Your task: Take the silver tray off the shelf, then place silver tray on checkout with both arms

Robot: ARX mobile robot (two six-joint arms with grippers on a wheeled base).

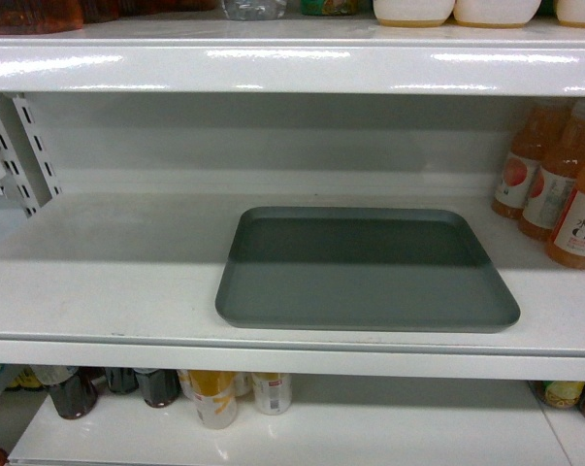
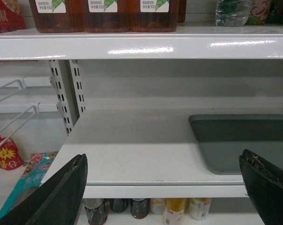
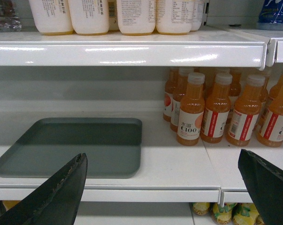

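From the head camera I see neither arm; only the wrist cameras show my fingers, and only their dark inner tips. The checkout is in none of the three views. The top shelf's goods are cut off at the frame edge in every view, and the bottles on the lowest board are too dim and cropped for me to read.

On the left gripper the jaws stand wide apart, one finger low at the left edge and the other low at the right edge, holding nothing and touching nothing; they sit in front of the shelf lip. The right gripper shows the same: jaws spread wide, nothing between them, short of the shelf.

The dark grey-green tray lies flat on the middle shelf, near the front lip and right of centre, its back half in shadow from the board above. The left wrist camera catches only its left end, cut off by the frame.

Just right of the tray stand orange juice bottles with white caps; their labels read "C100" under Chinese characters I cannot make out. Above, on the left, the brown jars carry labels ending in "900".
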